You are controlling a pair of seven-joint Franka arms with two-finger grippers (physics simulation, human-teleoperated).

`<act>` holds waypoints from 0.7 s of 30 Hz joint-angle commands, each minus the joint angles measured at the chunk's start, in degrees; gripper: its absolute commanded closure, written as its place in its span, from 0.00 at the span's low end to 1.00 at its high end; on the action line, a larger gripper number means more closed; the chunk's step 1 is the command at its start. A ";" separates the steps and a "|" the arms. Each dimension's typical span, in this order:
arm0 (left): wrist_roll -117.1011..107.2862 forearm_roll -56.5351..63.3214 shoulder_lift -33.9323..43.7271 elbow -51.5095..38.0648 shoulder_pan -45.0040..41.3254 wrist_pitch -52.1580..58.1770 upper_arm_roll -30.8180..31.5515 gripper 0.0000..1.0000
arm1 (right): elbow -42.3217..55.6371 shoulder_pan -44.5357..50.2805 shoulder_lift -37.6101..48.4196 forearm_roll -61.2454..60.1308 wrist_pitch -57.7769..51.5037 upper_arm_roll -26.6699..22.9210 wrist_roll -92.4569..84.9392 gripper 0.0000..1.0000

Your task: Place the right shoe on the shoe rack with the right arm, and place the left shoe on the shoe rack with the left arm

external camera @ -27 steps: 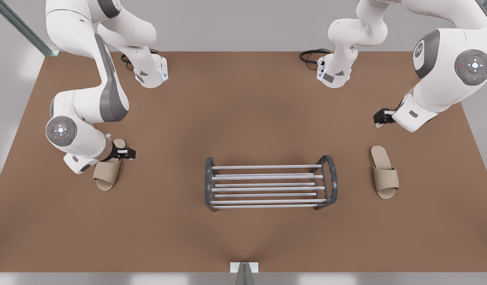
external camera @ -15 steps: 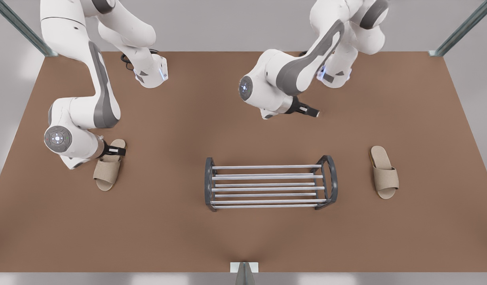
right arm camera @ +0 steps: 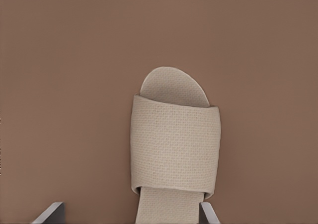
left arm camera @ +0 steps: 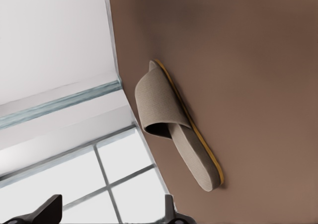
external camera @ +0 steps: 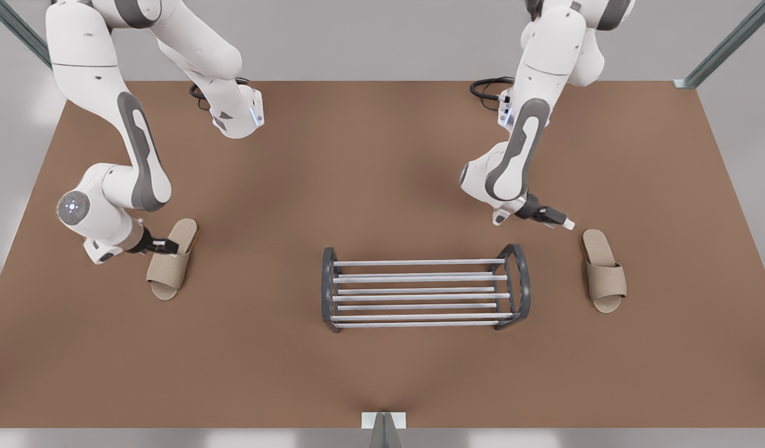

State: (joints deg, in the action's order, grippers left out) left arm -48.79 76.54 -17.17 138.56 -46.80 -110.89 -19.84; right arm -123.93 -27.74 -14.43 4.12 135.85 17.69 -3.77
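A wide brown desk with a matte top takes most of the front view. Behind it stands a plain light grey wall. Slanted metal posts rise at the far corners (greenish grey), and a small bracket sits at the near edge. Black cables lie coiled near the far edge.

Even, bright overhead light; soft dark shadows pool on the brown table under both arms and around the rack. No glare, no blur.

Left pincer, right pincer low (both spread)
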 commanded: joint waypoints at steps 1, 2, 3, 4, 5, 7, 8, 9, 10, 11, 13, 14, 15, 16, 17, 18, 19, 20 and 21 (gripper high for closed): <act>-125.90 11.34 -0.32 -0.74 2.58 -24.55 -0.29 0.00 | -1.23 -1.08 0.19 -1.58 7.33 1.03 -23.39 0.00; -153.60 22.68 -0.32 -1.01 6.01 -24.11 -0.46 0.00 | -2.02 -3.63 0.28 -1.58 7.41 3.40 -23.83 0.00; -165.74 29.45 -0.32 -1.54 8.03 -24.11 -0.64 0.00 | -2.55 -5.13 0.19 -1.58 8.56 4.29 -24.79 0.00; -170.41 32.62 0.03 -1.45 9.79 -24.29 -0.73 0.00 | -3.08 -5.39 0.19 -1.58 8.56 4.29 -25.06 0.00; -170.76 35.78 1.17 -1.01 9.53 -24.20 -4.24 0.00 | -3.43 -6.27 0.28 -1.58 8.56 4.37 -26.11 0.00; -170.50 42.64 1.44 -0.66 9.62 -25.87 -6.00 0.00 | -3.08 -7.76 0.19 -1.58 8.91 4.28 -28.57 0.00; -170.41 43.96 1.35 -0.40 9.62 -26.83 -6.09 0.00 | -2.99 -9.34 0.02 -1.58 9.26 4.28 -29.19 0.00; -170.41 44.49 1.26 -0.31 9.79 -28.33 -6.09 0.00 | -3.16 -10.05 0.02 -1.58 9.44 4.28 -29.72 0.00; -170.33 46.32 1.00 -0.13 9.88 -31.13 -6.09 0.00 | -2.99 -10.14 -0.07 -1.58 10.22 4.28 -29.81 0.00; -170.50 56.76 0.91 -0.22 10.93 -37.37 -6.09 0.00 | -3.34 -10.75 -0.42 -1.58 13.30 4.28 -30.95 0.00; -170.76 69.18 0.39 -0.40 14.71 -41.16 -6.09 0.00 | -4.30 -11.02 -0.34 -1.58 13.30 4.28 -31.21 0.00; -170.59 70.77 0.12 -0.40 16.46 -41.16 -6.18 0.00 | -5.45 -11.10 -0.25 -1.58 13.65 4.28 -31.21 0.00; -170.59 73.84 -0.41 -0.40 18.23 -41.16 -6.18 0.00 | -7.21 -11.98 -0.07 -1.58 15.67 4.28 -31.13 0.00; -170.59 77.00 -1.81 -0.48 20.60 -41.16 -6.09 0.00 | -8.26 -11.98 0.19 -1.58 16.12 4.37 -31.13 0.00; -170.59 78.50 -2.78 -0.57 21.83 -41.16 -6.09 0.00 | -9.32 -11.98 0.28 -1.58 16.12 4.46 -30.77 0.00; -170.41 78.50 -3.13 -0.57 22.98 -41.16 -6.09 0.00 | -9.41 -12.07 0.28 -1.58 16.12 5.16 -30.68 0.00; -170.32 78.50 -4.27 -1.54 24.12 -41.07 -6.09 0.00 | -9.23 -12.07 0.19 -1.58 16.38 5.16 -30.51 0.00; -170.32 78.50 -5.33 -2.41 24.30 -40.99 -6.09 0.00 | -9.14 -12.07 0.10 -1.58 18.21 5.16 -30.51 0.00; -170.32 78.50 -5.42 -2.68 25.09 -40.99 -6.09 0.00 | -8.88 -11.98 -0.07 -1.58 18.84 5.16 -30.51 0.00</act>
State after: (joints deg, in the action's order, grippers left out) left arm -165.57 152.20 -22.25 136.26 -22.22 -148.99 -25.92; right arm -132.80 -39.73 -14.48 2.67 151.15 22.79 -23.92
